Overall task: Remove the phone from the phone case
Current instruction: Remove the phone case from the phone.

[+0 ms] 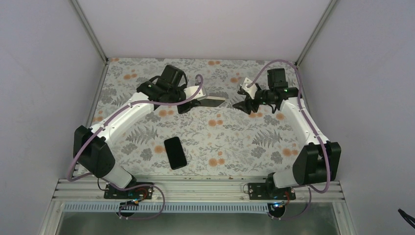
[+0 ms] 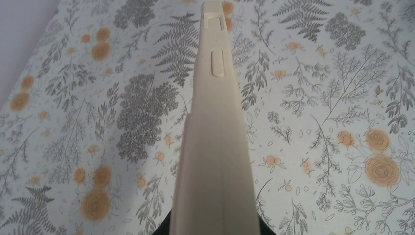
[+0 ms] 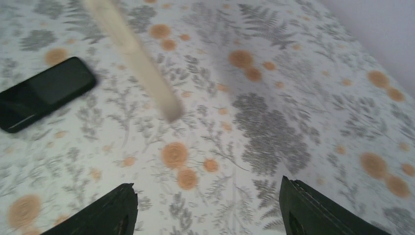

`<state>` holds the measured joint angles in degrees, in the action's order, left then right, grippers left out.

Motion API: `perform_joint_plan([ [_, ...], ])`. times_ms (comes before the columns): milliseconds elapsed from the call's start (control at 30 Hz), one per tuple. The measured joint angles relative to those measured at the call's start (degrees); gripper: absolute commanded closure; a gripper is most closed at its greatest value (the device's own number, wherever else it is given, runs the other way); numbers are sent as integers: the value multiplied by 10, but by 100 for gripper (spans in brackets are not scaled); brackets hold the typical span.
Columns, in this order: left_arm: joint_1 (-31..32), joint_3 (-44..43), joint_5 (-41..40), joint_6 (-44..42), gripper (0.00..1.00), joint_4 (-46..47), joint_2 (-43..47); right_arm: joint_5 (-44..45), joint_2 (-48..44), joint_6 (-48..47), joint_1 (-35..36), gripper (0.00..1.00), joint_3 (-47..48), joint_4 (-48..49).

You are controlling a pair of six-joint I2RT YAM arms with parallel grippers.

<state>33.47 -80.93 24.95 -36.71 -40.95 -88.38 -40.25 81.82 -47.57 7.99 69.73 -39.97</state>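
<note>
Over the far-middle of the flowered bench (image 1: 230, 142), the left tool (image 1: 195, 101) is clamped on 1 end of the thin whitish soft phone case (image 2: 218, 147), held edge-on in the air. The right tool (image 3: 207, 185) hangs beside its free end, fingers spread and empty. A pull could drag the case from that end grip or drop the slim black phone (image 1: 215, 102). Its dark face seems seated inside, though that is unsure. The left fingers are cut off, and a 2nd bare black phone (image 1: 175, 152) lies by the near edge.
</note>
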Motion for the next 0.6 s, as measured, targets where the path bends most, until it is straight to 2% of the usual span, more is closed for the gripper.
perform_joint_plan([
  [133,0,15,-15,-3,98,12,0,-46,0,-46,-2,30,1,-48],
  [300,0,16,-16,-3,98,24,0,-65,1,-60,-2,42,1,-56],
  [600,5,16,-16,-3,98,25,-1,-72,40,-46,-2,45,8,-23],
])
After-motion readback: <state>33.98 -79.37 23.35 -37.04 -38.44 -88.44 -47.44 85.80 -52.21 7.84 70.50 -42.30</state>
